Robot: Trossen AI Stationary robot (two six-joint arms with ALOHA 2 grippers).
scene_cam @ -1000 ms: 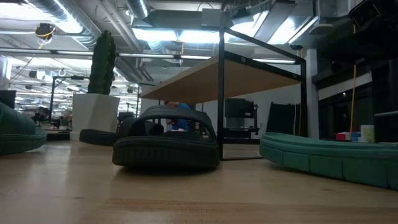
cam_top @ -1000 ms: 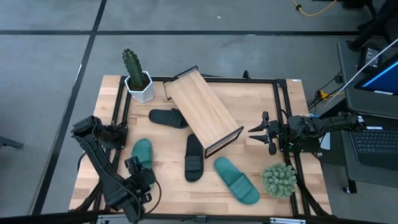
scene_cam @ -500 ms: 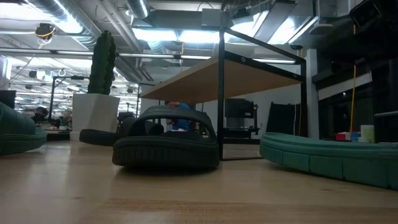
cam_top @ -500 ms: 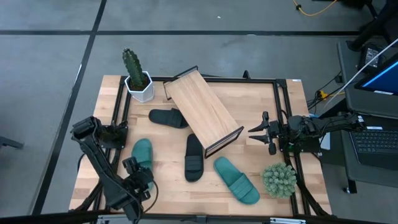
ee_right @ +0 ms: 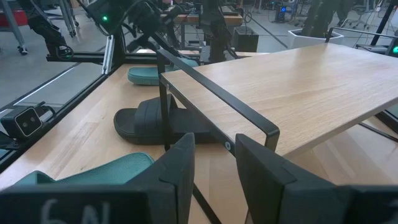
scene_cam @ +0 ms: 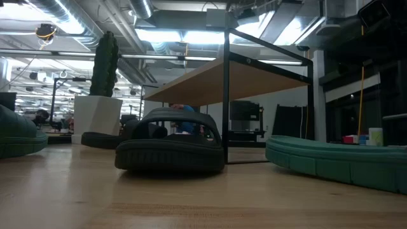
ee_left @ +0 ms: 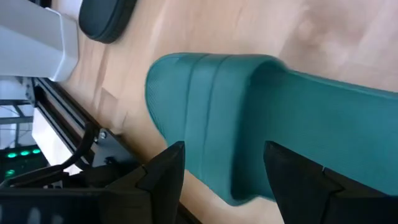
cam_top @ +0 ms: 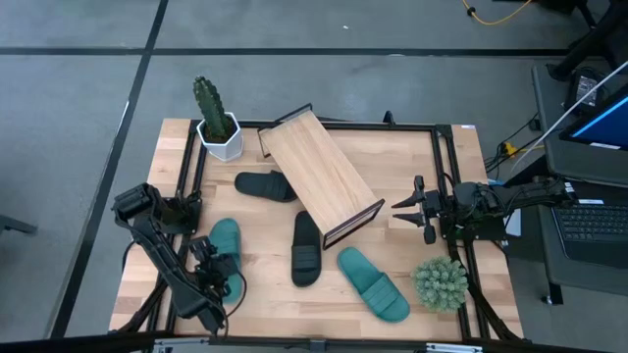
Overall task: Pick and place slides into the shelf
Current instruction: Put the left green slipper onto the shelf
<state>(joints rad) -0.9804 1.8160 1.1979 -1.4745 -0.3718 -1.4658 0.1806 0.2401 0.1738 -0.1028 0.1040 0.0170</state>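
Observation:
Four slides lie sole-down on the table: a teal one (cam_top: 224,238) at the left, a black one (cam_top: 265,184) behind it, a black one (cam_top: 306,247) in the middle and a teal one (cam_top: 373,282) at the near right. The shelf (cam_top: 319,176) stands slanted at the middle. My left gripper (cam_top: 210,269) hangs open, tipped downward, just above the middle of the left teal slide (ee_left: 249,118), a finger on either side of its strap's rear edge in the left wrist view. My right gripper (cam_top: 407,208) waits open at the table's right edge, pointing level at the shelf (ee_right: 298,93).
A cactus in a white pot (cam_top: 218,127) stands at the far left corner and a round green plant (cam_top: 440,282) at the near right. A black metal frame (cam_top: 444,147) runs around the tabletop. Bare wood lies between the slides.
My left gripper has come down and tipped further downward, drawing a little toward the table's left and far edges, over the middle of the left teal slide. Its fingers stay open. No slide has moved.

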